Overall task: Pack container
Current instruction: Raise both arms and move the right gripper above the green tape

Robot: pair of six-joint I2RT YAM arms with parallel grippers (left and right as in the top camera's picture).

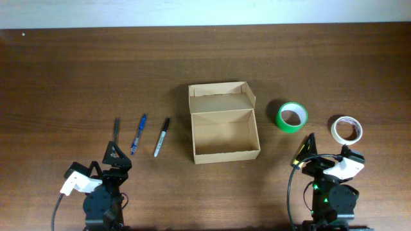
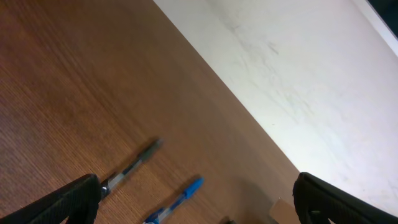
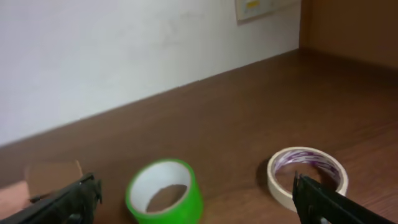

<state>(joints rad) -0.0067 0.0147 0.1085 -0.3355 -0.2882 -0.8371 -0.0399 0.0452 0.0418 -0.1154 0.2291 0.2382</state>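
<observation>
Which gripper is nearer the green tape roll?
Right. The right gripper is just robot-side of the green tape roll; the left gripper is left of the container, by the pens.

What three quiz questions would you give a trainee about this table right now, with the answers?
1. True or false: the cardboard box stands open with nothing inside.
2. How many pens or markers lie on the left arm's side of the box?
3. Which lies nearer the box? A: green tape roll. B: white tape roll.

Key:
1. True.
2. Three: dark pen, blue pen, black marker.
3. A.
</observation>
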